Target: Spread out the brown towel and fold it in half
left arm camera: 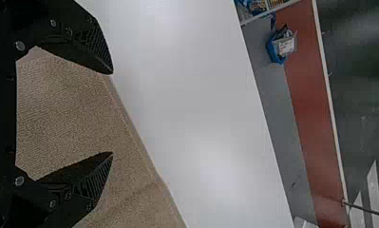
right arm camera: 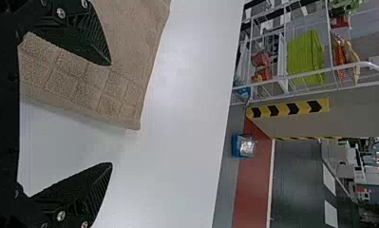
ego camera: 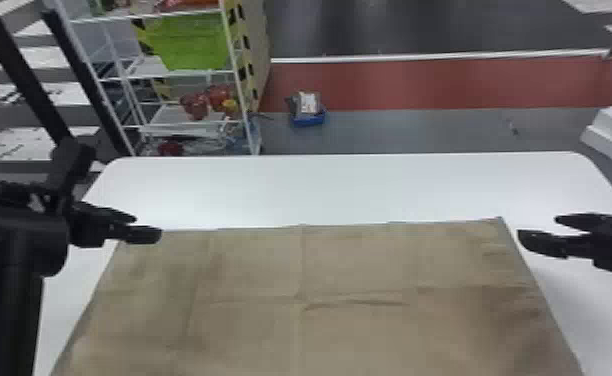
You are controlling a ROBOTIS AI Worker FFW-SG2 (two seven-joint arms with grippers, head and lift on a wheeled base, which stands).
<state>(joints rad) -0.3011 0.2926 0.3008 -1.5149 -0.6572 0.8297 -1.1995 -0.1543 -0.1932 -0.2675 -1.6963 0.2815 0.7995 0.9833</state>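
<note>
Head view: white table [ego camera: 350, 186], with brown towel [ego camera: 350, 270] spread flat on top. Left claw [ego camera: 145, 227]: at far left corner of towel, set part open. Right claw [ego camera: 539, 229]: near far right corner, set wide open.

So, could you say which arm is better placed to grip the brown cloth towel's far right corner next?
Right, I think: the right gripper has open jaws beside that corner; the left gripper is across the towel.

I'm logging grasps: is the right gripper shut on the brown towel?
No, the right gripper stands open, its fingers apart, and the brown towel lies on the white table.
</note>
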